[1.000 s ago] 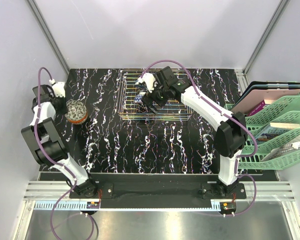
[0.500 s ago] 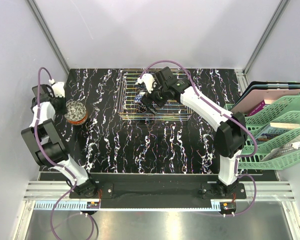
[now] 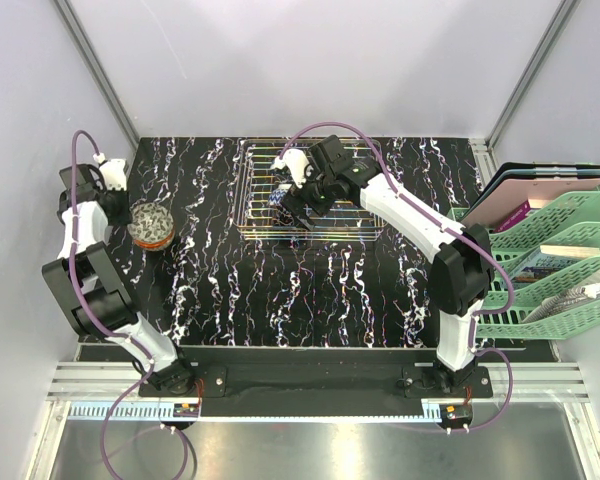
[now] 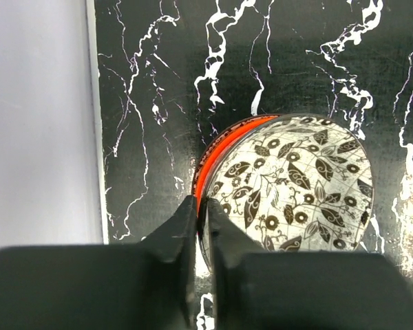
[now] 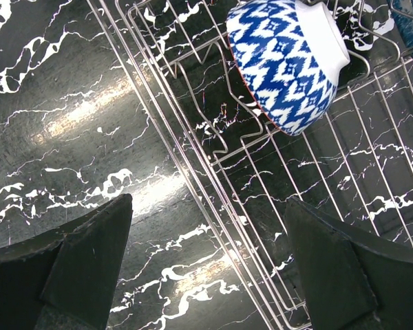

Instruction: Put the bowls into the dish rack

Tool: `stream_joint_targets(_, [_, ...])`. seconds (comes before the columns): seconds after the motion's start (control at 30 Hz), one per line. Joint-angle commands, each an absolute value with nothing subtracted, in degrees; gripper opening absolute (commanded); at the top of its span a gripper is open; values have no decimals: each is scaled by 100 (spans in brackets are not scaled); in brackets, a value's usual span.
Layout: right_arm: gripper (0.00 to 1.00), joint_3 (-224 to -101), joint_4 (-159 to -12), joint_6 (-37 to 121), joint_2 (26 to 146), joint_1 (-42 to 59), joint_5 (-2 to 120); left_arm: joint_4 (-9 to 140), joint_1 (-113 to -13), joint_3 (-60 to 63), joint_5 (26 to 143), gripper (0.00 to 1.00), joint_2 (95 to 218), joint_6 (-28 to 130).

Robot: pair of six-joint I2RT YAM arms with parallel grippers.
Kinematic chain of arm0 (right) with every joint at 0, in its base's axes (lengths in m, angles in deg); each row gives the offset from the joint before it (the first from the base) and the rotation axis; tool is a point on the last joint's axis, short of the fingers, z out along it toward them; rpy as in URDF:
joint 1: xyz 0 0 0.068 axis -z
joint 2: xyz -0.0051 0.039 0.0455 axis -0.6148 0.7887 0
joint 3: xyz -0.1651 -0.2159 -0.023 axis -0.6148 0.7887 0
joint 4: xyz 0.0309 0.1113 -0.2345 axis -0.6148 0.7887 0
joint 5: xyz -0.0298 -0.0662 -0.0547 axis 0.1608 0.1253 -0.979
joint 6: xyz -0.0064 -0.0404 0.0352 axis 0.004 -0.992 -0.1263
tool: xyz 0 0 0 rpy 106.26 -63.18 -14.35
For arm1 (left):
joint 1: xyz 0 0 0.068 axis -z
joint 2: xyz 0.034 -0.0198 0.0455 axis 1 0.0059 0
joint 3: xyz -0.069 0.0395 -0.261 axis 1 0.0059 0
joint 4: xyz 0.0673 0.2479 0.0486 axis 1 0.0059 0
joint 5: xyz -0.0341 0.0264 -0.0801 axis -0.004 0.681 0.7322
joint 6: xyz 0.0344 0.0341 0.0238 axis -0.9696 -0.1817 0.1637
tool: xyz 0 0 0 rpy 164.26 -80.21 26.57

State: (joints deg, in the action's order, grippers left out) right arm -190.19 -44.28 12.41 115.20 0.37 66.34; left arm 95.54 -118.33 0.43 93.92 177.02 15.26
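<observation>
Fingers (image 4: 171, 237) of left end effector (image 4: 199, 203) pinch floral bowl (image 4: 296, 185) at its rim.

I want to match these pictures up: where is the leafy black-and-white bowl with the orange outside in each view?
Top external: the leafy bowl, far left.
Left wrist: centre right, rim pinched by the left gripper.
Right wrist: not in it.
Shared landmark: the black marbled table, in all three.
</observation>
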Motion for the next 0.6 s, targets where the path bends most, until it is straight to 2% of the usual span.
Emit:
stream_joint_targets(0.0, [99,-19026,-4574,1214,11241,-47,6726,9434,-11831,-186,9481,0,17430,1540])
stream_joint_targets(0.1, [99,-19053,-4574,1214,11258,-47,6726,9434,-11832,-195,9473,1,17439,1531])
stream_joint_targets(0.17, [99,-19061,-4574,1223,11267,-47,6726,9425,-11832,-177,9464,16,17465,1505])
stream_joint_targets(0.33, [99,-19061,-4574,1223,11285,-65,6735,9434,-11832,-116,9472,35,17562,1505])
stream_joint_targets(0.57, [99,-19070,-4574,1223,11285,-74,6744,9434,-11832,-89,9464,35,17659,1488])
